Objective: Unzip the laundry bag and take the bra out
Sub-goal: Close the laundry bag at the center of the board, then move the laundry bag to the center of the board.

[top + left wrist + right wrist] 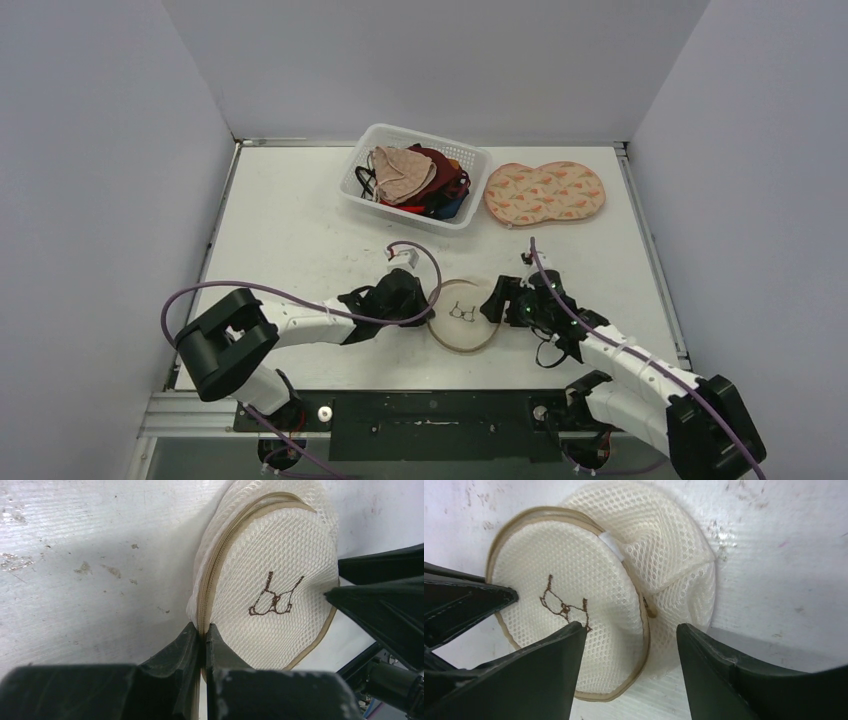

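You've got the white desk (pixel 290 230) laid out in front of you, with a white basket (pixel 352 185) of heaped garments at the far side and a peach patterned pouch (pixel 545 192) just beside it on the right. Down at the near edge, well apart from both, the round mesh laundry bag (pixel 465 335) lies between your two arms. Your left claw (pixel 202 635) is clenched, pinching the bag's tan trim at its rim. Your right claw (pixel 631 626) is released, its jaws standing wide over the opposite edge of the bag without gripping anything. The zip (pixel 220 555) curves along that tan trim, and you can't tell from here how far it is undone. A small white tag (pixel 611 545) sits on the rim, and a brown stitched bra emblem (pixel 272 597) marks the mesh face. The mesh shows no bra inside.
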